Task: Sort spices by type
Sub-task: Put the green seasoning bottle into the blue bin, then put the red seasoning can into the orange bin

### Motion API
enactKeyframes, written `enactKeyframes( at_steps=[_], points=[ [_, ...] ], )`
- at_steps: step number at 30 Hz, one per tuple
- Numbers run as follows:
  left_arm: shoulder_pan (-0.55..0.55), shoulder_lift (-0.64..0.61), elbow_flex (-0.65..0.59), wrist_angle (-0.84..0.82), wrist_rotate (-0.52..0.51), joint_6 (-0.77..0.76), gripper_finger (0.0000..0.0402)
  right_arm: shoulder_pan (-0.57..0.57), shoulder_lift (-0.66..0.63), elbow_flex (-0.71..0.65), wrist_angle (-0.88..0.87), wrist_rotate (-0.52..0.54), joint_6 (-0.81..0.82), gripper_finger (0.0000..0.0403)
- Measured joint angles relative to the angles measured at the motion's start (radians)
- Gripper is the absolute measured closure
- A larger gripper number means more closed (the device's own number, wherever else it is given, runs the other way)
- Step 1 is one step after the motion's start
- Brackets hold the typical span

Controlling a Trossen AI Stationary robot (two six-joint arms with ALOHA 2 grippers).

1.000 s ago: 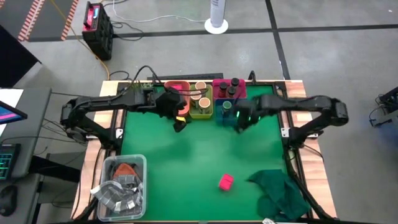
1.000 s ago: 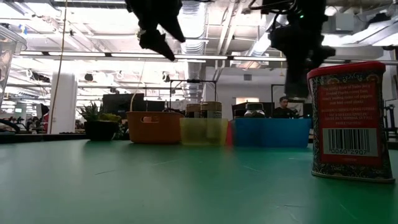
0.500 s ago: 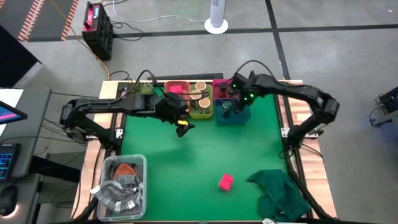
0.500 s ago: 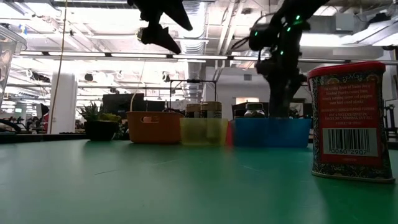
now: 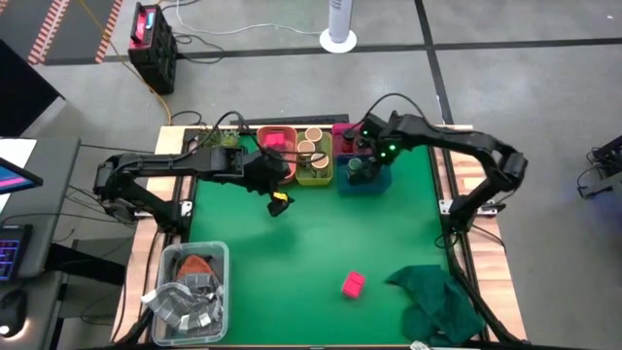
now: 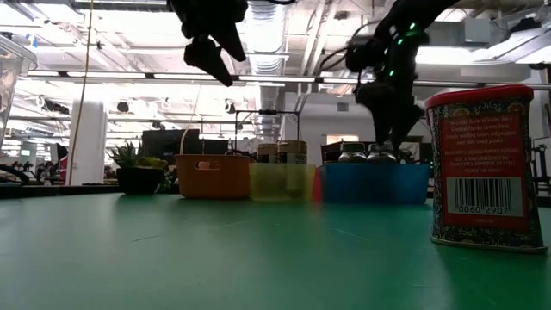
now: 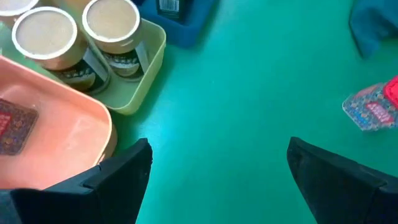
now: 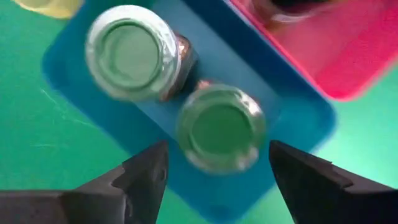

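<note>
The right tool (image 8: 214, 171) hangs spread over the blue bin (image 8: 298, 124), straddling a green-capped jar (image 8: 221, 127) that stands in the bin beside its twin (image 8: 130, 53). The fingers flank the jar closely, so a slanted lift could clip the cap and topple it against its neighbour. The left tool (image 7: 217, 165) is spread and empty above the bench (image 5: 311, 243) (near the yellow-green bin (image 7: 146, 87)). One pink box (image 5: 353, 283) waits well apart; reaching for it, an arm could snag the dark green cloth (image 5: 437, 297) just beside it.
</note>
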Motion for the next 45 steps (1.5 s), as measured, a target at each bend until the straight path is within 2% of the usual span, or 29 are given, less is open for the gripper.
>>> enactKeyframes(
  at_steps=[7, 10, 14, 18, 21, 24, 27, 30, 35, 40, 45],
  points=[
    [0.013, 0.0, 0.0, 0.002, -0.001, 0.063, 0.0045, 0.068, -0.203, 0.0, -0.104, 0.095, 0.054, 0.009],
    [0.024, 0.0, 0.0, 0.003, -0.001, 0.074, 0.0045, 0.17, -0.302, 0.0, -0.093, 0.087, 0.086, 0.0089],
    [0.038, 0.0, 0.0, 0.019, -0.002, 0.099, 0.0045, 0.387, -0.392, 0.001, -0.054, 0.082, 0.232, 0.0089],
    [0.047, 0.0, 0.0, 0.084, 0.012, 0.118, 0.0045, 0.642, -0.393, 0.002, -0.034, 0.173, 0.459, 0.0093],
    [0.048, 0.0, 0.0, 0.142, 0.1, 0.086, 0.0045, 0.804, -0.35, 0.002, -0.057, 0.23, 0.63, 0.0097],
    [0.02, 0.0, 0.0, 0.176, 0.183, 0.028, 0.0045, 0.919, -0.301, 0.002, -0.08, 0.235, 0.798, 0.01],
    [-0.031, 0.001, 0.0, 0.201, 0.184, -0.046, 0.0045, 0.997, -0.257, 0.002, -0.104, 0.238, 0.914, 0.0101],
    [-0.104, 0.001, 0.0, 0.238, 0.157, -0.121, 0.0045, 1.045, -0.222, 0.001, -0.152, 0.249, 0.965, 0.0101],
    [-0.255, 0.052, 0.002, 0.37, 0.054, -0.302, 0.0045, 1.089, -0.217, 0.001, -0.256, 0.258, 0.934, 0.0101],
    [-0.359, 0.167, 0.004, 0.545, -0.079, -0.514, 0.0045, 1.175, -0.278, 0.001, -0.284, 0.258, 0.902, 0.0101],
    [-0.423, 0.33, 0.116, 0.566, -0.152, -0.674, 0.0045, 1.301, -0.33, 0.001, -0.335, 0.299, 0.965, 0.0101]
  ],
)
